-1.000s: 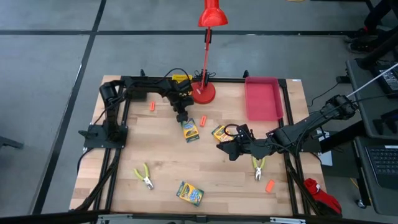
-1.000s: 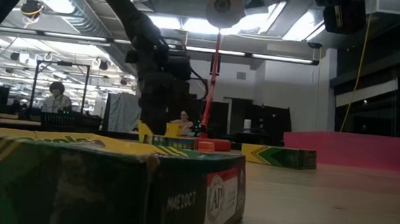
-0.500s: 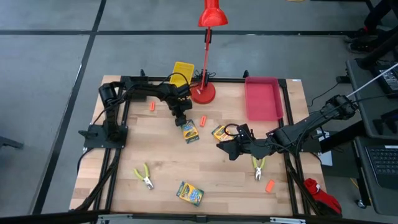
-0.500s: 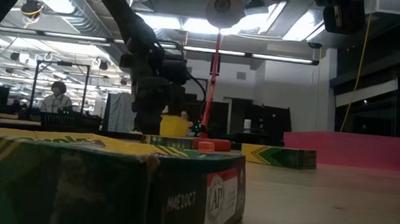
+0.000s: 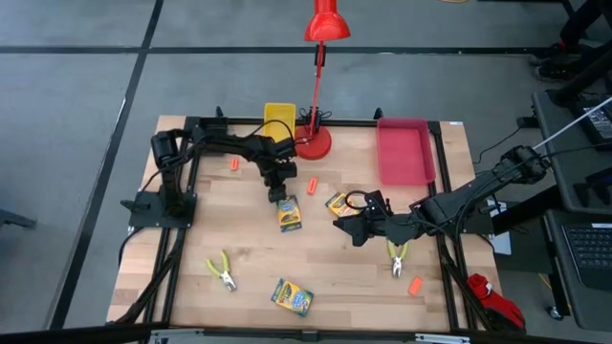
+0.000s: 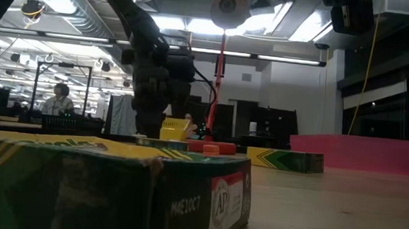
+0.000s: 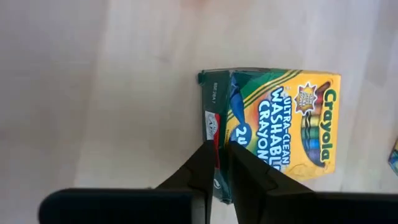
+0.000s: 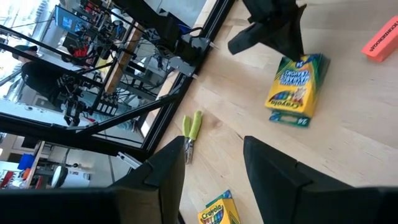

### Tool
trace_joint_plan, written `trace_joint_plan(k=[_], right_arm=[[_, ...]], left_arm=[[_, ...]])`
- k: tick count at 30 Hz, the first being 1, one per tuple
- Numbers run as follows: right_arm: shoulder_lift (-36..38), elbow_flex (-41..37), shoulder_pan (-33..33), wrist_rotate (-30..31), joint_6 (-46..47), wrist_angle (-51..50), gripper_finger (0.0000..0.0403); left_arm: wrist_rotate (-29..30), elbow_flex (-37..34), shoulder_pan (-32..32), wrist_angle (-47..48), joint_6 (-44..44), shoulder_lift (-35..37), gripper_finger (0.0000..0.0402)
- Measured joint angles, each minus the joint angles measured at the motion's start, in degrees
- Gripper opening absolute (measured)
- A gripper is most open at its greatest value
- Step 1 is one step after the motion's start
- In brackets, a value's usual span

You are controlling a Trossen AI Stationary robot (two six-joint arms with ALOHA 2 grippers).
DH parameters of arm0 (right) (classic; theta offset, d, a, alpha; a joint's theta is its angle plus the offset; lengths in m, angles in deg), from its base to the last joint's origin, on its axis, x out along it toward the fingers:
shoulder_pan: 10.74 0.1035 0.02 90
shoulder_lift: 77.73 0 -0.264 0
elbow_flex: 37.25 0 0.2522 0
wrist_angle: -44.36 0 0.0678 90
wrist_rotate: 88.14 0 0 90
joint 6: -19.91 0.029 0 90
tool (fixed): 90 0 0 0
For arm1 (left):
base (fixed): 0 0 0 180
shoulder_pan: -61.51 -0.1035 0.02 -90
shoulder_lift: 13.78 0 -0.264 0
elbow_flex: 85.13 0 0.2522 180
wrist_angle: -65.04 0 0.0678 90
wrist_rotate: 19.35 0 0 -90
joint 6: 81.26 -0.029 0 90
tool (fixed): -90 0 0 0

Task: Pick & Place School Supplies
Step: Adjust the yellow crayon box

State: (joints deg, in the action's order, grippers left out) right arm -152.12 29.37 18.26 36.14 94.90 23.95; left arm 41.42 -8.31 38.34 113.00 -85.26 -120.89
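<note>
The left claw (image 7: 219, 163) pinches only the edge flap of a crayon box (image 7: 273, 134), fingers nearly together; a hold that thin could slip or tear the flap open, or let the box swing and drop on lifting; in the high view the box (image 5: 289, 213) sits mid-counter (image 5: 335, 272) below the claw (image 5: 278, 187); farther right, the right claw (image 5: 346, 225) waits with fingers spread, holding nothing, beside another box (image 5: 337, 204).
</note>
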Motion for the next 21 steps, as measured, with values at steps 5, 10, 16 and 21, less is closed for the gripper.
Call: trace_joint_plan(k=[5, 10, 16, 21], right_arm=[[0.0, 0.0, 0.0, 0.0, 0.0, 0.0, 0.0166], [0.0, 0.0, 0.0, 0.0, -0.4, 0.0, 0.0166], [0.0, 0.0, 0.0, -0.2, -0.5, 0.0, 0.0166], [0.0, 0.0, 0.2, -0.2, -0.7, 0.0, 0.0166]], left_arm=[[-1.4, 0.0, 2.1, -0.1, 1.3, 0.0, 0.0039], [-1.9, 0.1, 3.9, -0.3, 2.3, 0.0, 0.0036], [-2.6, 0.1, 5.2, -1.0, 4.0, 0.9, 0.0039], [-2.6, 0.1, 6.6, -3.4, 6.8, 3.9, 0.0043]])
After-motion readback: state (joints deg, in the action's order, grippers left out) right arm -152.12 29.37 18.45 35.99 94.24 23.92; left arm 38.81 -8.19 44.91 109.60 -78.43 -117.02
